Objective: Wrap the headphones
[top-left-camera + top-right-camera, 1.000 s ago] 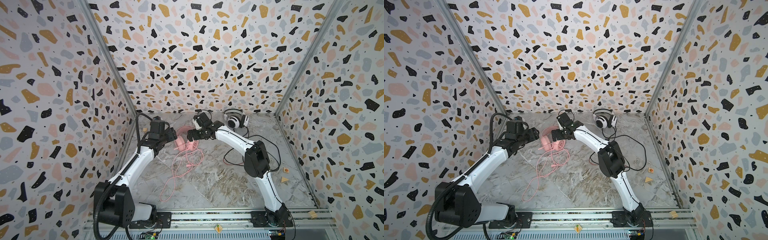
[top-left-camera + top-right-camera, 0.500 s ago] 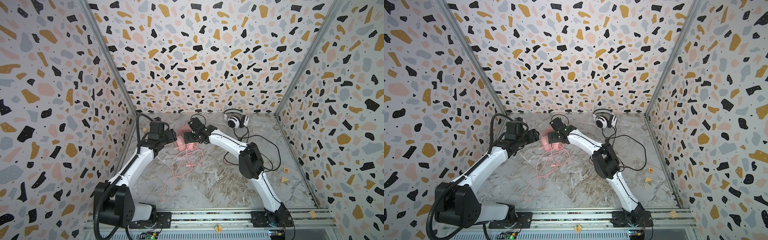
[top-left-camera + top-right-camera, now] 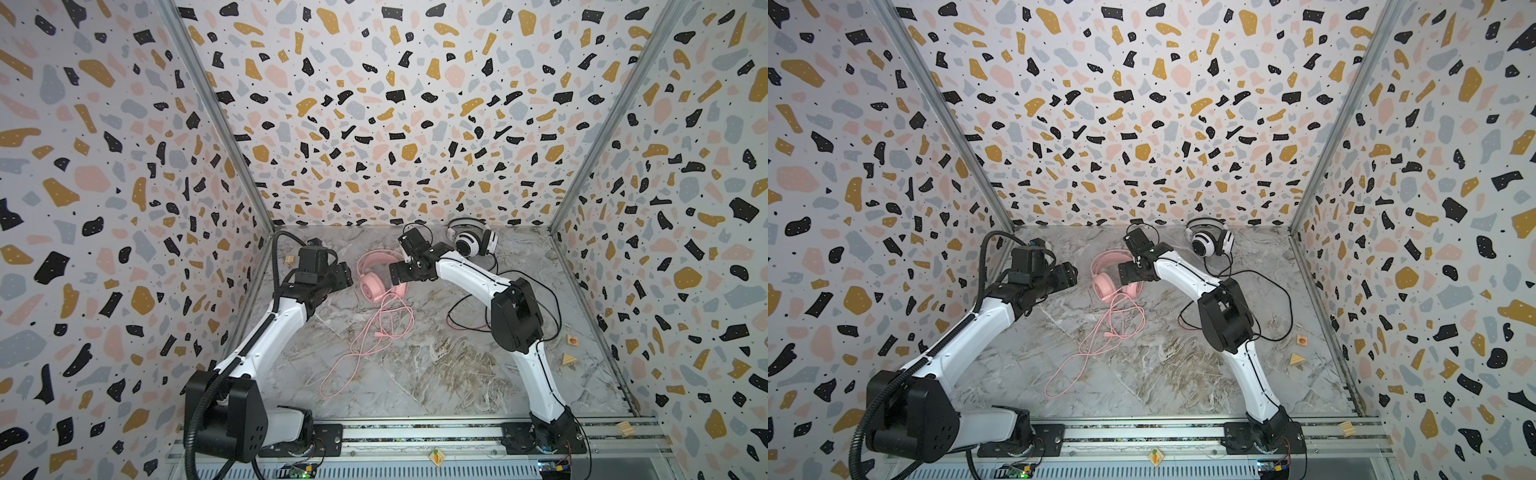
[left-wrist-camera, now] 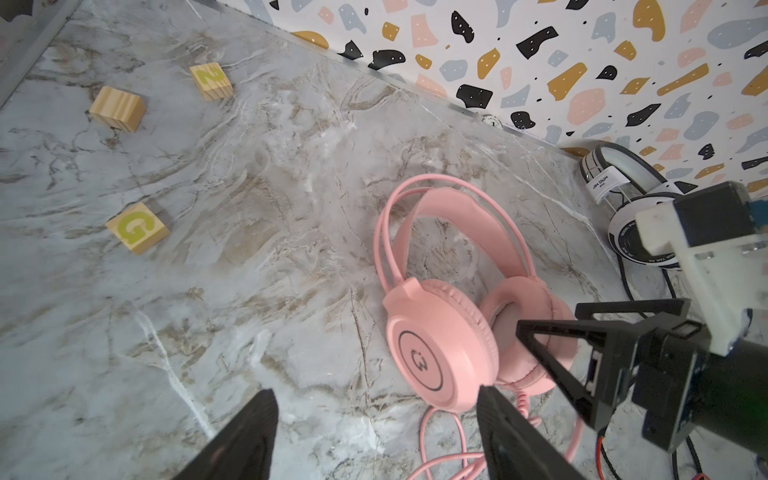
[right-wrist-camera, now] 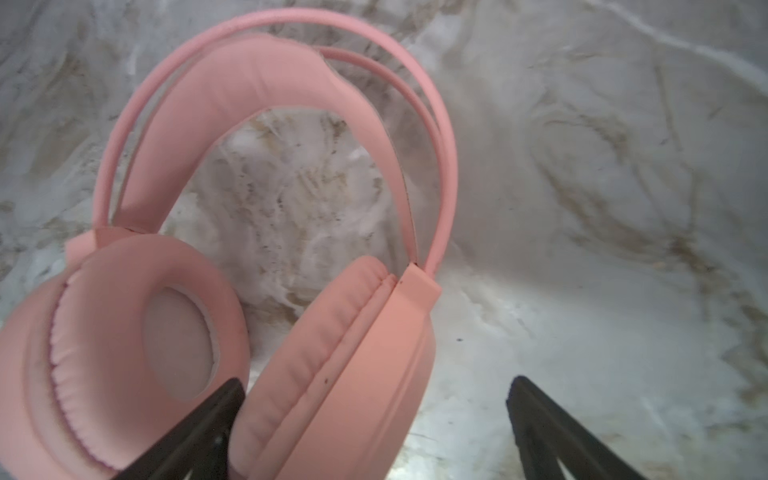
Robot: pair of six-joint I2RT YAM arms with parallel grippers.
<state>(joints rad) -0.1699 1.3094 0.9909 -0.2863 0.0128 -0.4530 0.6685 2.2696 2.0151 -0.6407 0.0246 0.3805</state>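
Two corded headsets rested on the marbled grey surface (image 3: 415, 374). The all-pink over-ear headset (image 3: 376, 278) sat with its two padded cups side by side, and its thin pink cable (image 3: 376, 332) trailed from the cups in loose, unwound loops toward the front rail. The white-and-black headset with black ear pads (image 3: 471, 242) lay behind and to the right of the pink headset, against the speckled back wall, and its black cable (image 3: 1281, 293) sprawled loose to the right of the pink one. The right fingers (image 5: 199, 432) stood wide apart at the pink headset: one black finger sat in the gap between the two cups and the other well clear on the far side, so one cup lay between them unclamped. The left fingers (image 4: 249, 436) were also apart and empty, just beside the pink headset on its left. Three small wooden letter blocks (image 4: 137, 227) lay left of the pink headset, well apart from it.
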